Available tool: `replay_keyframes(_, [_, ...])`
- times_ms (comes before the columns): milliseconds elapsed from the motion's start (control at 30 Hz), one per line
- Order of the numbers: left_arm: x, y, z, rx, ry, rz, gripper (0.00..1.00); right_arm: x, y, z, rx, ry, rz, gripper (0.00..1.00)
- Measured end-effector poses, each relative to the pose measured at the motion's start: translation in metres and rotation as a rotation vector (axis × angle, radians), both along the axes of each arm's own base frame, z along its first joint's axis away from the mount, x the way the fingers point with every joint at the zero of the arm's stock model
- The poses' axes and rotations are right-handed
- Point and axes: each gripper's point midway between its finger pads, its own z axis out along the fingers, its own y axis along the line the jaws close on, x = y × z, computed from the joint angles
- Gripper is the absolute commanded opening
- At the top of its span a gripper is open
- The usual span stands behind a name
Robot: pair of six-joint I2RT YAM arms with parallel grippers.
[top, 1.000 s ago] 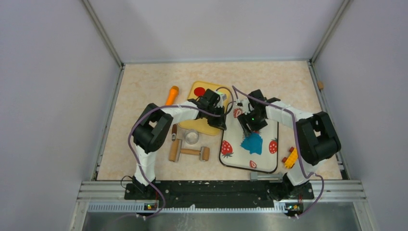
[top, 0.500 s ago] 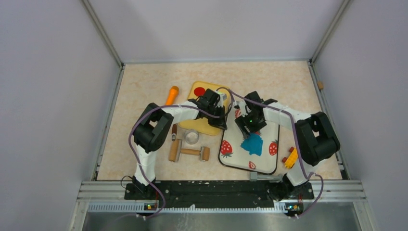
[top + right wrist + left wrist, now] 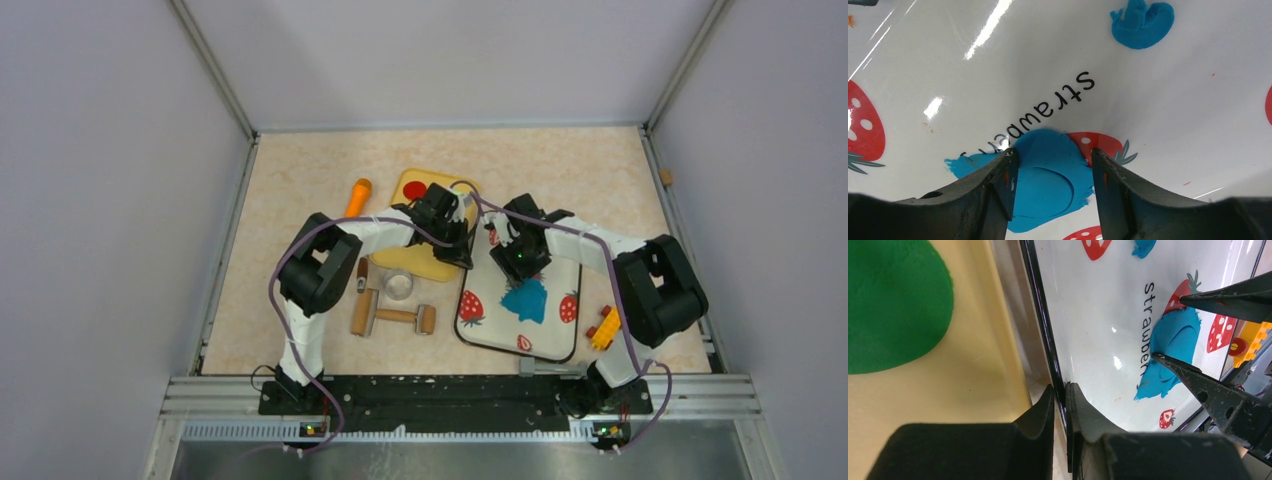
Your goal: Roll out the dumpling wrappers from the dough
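Note:
The blue dough [image 3: 1058, 150] lies flattened into a ragged patch on the strawberry-print tray [image 3: 1173, 115]. A round cut line in the patch marks out a dumpling wrapper [image 3: 1040, 192]. My right gripper [image 3: 1053, 167] hangs open just above the patch, one finger at each side of the disc. A small blue scrap [image 3: 1143, 22] lies further up the tray. My left gripper [image 3: 1062, 395] is shut on the tray's black rim [image 3: 1040, 315] at its left edge. From above, the dough [image 3: 525, 298] sits mid-tray below the right gripper [image 3: 518, 272].
A yellow board [image 3: 420, 262] left of the tray carries a green disc [image 3: 888, 305] and a red disc [image 3: 415, 190]. A wooden rolling pin [image 3: 392, 316], a metal ring cutter [image 3: 398, 285] and an orange tool [image 3: 357, 197] lie to the left. A yellow-orange toy [image 3: 603, 328] sits right of the tray.
My right gripper has shifted slightly left and settled over the dough patch, its jaws a little narrower. The left gripper has kept its hold on the tray rim.

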Motion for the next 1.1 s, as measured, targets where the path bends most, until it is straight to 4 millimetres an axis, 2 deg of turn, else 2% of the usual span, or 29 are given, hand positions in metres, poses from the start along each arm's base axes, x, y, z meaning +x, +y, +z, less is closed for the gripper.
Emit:
replay_keyframes(100, [0.003,-0.003,0.000,-0.006,-0.005,-0.001,0.00,0.001,-0.002,0.000,0.000,0.006,-0.008,0.38])
replay_keyframes(633, [0.012,-0.011,0.001,-0.034,-0.025,0.006,0.00,0.018,-0.017,0.001,-0.016,0.027,-0.046,0.33])
replay_keyframes(767, [0.013,-0.013,0.002,-0.040,-0.035,0.006,0.00,0.024,-0.024,0.002,-0.015,0.026,-0.072,0.26])
replay_keyframes(1100, [0.015,-0.016,0.001,-0.049,-0.042,0.002,0.00,0.028,-0.031,0.003,-0.015,0.027,-0.089,0.23])
